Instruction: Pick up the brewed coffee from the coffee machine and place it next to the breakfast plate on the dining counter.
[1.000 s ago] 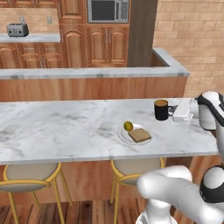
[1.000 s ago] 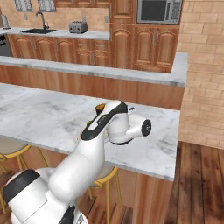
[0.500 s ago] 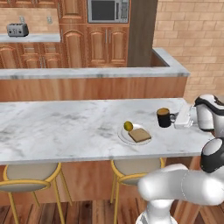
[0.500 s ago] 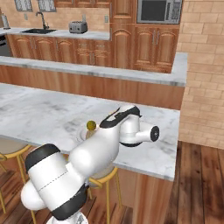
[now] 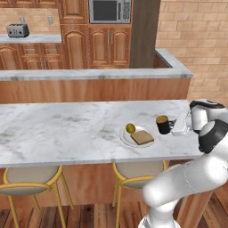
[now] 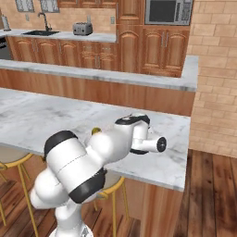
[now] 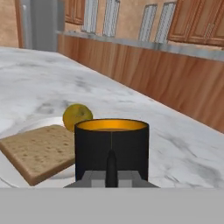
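Observation:
The brewed coffee [image 5: 163,124], a small black mug with brown liquid at its top, is upright just right of the breakfast plate [image 5: 126,139] on the dining counter [image 5: 67,129]. My gripper [image 5: 173,127] reaches in from the right and is shut on the mug's handle. In the hand view the mug [image 7: 111,146] stands straight ahead, its handle between my fingertips [image 7: 111,177]. The plate [image 7: 26,126] to its left carries toast [image 7: 39,151] and a yellow-green fruit [image 7: 77,116]. I cannot tell whether the mug's base touches the counter. The coffee machine is out of view.
A raised marble-topped wooden ledge [image 5: 89,73] runs behind the counter. Yellow-legged stools [image 5: 26,180] [image 5: 138,171] stand under its front edge. The counter's right end [image 6: 178,157] sits near a brick wall. A silver toaster [image 5: 18,30] and a microwave [image 5: 110,10] are far back.
The mug has come down in my gripper and a little closer to the plate. The forearm has swung higher, toward the counter's right end.

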Robot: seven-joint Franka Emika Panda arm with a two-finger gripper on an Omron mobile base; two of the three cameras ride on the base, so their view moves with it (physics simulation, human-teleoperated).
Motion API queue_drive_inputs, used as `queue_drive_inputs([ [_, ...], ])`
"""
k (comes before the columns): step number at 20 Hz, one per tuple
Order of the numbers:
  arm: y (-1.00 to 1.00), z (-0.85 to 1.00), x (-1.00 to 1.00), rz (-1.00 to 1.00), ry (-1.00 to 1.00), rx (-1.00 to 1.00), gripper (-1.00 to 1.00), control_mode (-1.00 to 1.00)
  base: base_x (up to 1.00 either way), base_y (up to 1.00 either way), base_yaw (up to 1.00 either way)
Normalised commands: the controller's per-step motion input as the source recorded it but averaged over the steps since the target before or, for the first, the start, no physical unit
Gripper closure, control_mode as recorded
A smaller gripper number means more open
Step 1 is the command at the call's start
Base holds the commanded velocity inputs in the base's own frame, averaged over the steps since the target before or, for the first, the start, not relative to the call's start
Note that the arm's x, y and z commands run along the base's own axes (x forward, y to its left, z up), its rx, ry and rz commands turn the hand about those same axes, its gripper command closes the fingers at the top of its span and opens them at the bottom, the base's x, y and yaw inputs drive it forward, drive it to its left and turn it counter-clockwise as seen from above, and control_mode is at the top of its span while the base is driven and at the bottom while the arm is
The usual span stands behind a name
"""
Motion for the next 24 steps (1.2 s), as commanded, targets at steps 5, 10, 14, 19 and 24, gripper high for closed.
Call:
queue_drive_inputs([
  [5, -0.1, -0.41, 0.48, 0.0, 0.0, 0.0, 1.0, -1.0, 0.0, 0.0, 0.0],
  [10, -0.31, -0.46, 0.4, 0.01, 0.0, 0.0, 1.0, -1.0, 0.0, 0.0, 0.0],
  [14, -0.43, -0.5, 0.29, 0.05, 0.0, 0.0, 1.0, -1.0, 0.0, 0.0, 0.0],
  [19, -0.2, -0.36, 0.12, 0.09, 0.0, 0.0, -1.0, -1.0, 0.0, 0.0, 0.0],
  [24, -0.11, -0.03, -0.16, 0.17, -0.04, 0.0, -1.0, -1.0, 0.0, 0.0, 0.0],
])
